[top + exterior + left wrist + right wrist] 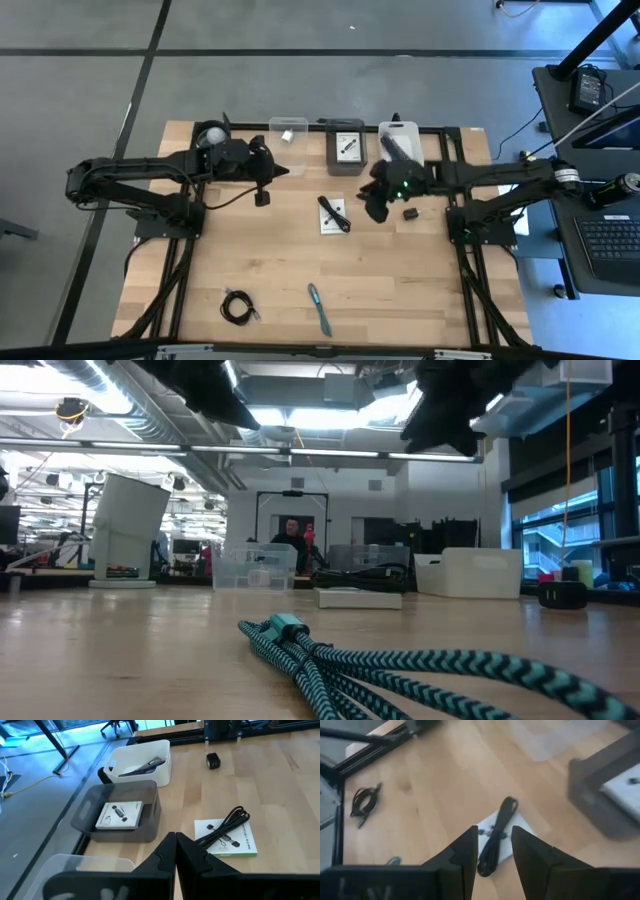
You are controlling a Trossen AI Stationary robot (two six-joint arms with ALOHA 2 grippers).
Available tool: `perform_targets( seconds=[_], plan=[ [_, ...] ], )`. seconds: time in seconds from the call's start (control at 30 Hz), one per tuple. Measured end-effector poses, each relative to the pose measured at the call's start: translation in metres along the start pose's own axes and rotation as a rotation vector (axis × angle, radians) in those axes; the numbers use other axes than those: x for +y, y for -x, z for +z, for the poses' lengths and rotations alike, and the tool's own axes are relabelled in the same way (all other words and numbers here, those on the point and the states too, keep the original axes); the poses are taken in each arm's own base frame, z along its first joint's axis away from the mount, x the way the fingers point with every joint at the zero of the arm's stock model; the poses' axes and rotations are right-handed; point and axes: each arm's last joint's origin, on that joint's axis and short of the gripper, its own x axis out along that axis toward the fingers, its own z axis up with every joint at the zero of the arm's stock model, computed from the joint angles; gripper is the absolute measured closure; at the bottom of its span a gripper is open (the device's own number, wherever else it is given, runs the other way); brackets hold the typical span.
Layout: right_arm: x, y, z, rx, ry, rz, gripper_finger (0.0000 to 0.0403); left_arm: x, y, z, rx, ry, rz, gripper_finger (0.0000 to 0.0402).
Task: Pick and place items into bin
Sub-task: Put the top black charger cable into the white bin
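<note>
The white card (333,216) with a black cable (336,212) lying across it sits mid-table, in front of the grey bin (346,150); the right gripper (375,207) hovers just beside it on the right-arm side, fingers spread with nothing between them; in the right wrist view the cable (496,836) shows straight ahead through the gap between the fingers, its long run roughly in line with that gap. The left gripper (263,196) hangs farther off on the card's other side, fingers pressed together and empty. The right arm looks the nearer one; a short reach toward the card would likely bring the cable between its fingers.
</note>
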Motion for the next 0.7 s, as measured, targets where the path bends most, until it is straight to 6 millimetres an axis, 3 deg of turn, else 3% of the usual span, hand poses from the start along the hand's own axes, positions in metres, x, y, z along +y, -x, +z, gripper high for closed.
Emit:
perform_targets(
  seconds=[0.17, 0.33, 0.53, 0.7],
  plan=[
    [-0.008, -0.002, -0.032, -0.021, -0.032, 0.042, 0.0281, 0.0, 0.0, 0.0, 0.0, -0.001, 0.0, 0.0398],
    [-0.01, 0.011, -0.052, -0.037, -0.02, 0.098, 0.0281, -0.001, 0.0, 0.0, -0.005, 0.052, -0.02, 0.04],
    [-0.012, 0.028, -0.064, -0.062, 0.009, 0.147, 0.0281, -0.009, 0.001, 0.003, -0.025, 0.175, -0.153, 0.04],
    [-0.015, 0.03, -0.065, -0.081, 0.041, 0.144, 0.0281, -0.025, 0.003, 0.006, -0.045, 0.167, -0.247, 0.0399]
  ],
)
